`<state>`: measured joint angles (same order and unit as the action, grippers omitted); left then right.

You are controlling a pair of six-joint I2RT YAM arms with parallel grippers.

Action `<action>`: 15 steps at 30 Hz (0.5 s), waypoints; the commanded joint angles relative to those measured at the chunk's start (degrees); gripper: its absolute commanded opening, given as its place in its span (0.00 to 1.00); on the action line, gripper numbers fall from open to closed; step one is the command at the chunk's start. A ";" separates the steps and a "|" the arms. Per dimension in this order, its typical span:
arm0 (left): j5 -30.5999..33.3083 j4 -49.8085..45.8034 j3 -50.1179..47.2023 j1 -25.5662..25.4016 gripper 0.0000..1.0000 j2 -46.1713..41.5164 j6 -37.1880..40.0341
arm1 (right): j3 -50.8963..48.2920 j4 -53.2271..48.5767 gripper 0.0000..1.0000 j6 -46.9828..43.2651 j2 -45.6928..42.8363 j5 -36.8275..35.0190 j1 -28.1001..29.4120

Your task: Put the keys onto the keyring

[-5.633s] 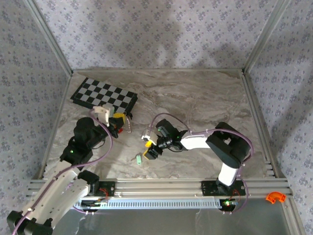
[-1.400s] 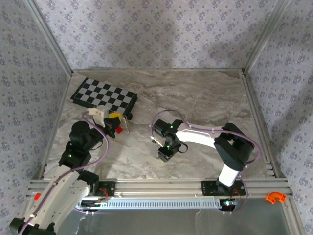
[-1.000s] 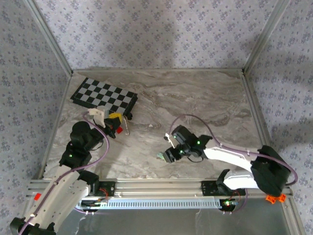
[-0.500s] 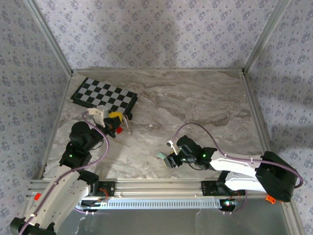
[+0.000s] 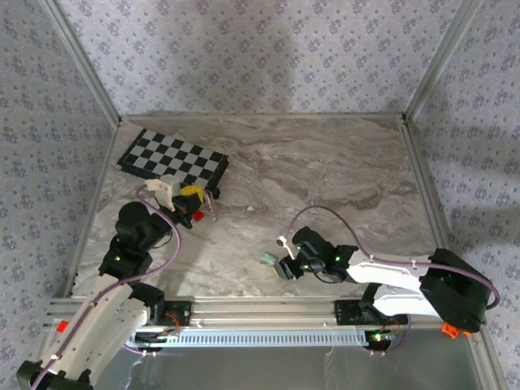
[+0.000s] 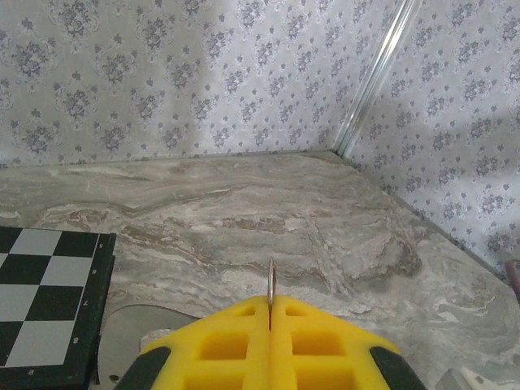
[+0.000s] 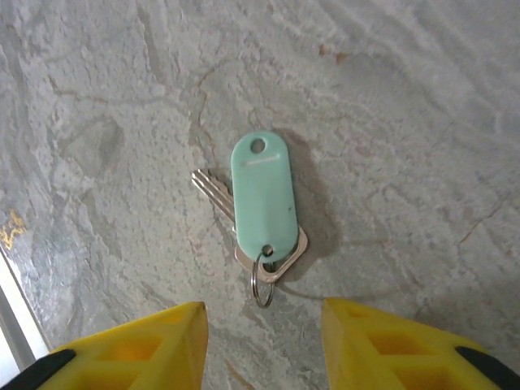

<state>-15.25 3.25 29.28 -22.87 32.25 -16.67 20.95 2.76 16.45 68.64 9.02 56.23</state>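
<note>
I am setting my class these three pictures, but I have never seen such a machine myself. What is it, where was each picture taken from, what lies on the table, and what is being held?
These are two robot arms bolted to the near edge of a marble table. Each arm ends in a two-fingered pincer. One picture looks down from above and behind the arms. The other two come from a camera on each wrist, which is why yellow fingers show at the bottom edge. On the table lie a chessboard and a key with a mint-green tag. The left pincer is shut on a thin metal keyring, seen edge-on. The right pincer is open close to the key and holds nothing.
</note>
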 commanded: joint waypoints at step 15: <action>-1.09 3.08 0.25 0.37 0.00 -1.11 -0.92 | 4.05 -1.00 0.28 -2.30 4.39 -0.74 1.25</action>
<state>-15.25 3.27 28.95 -22.87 32.23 -16.67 23.49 1.91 14.98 72.47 9.30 57.04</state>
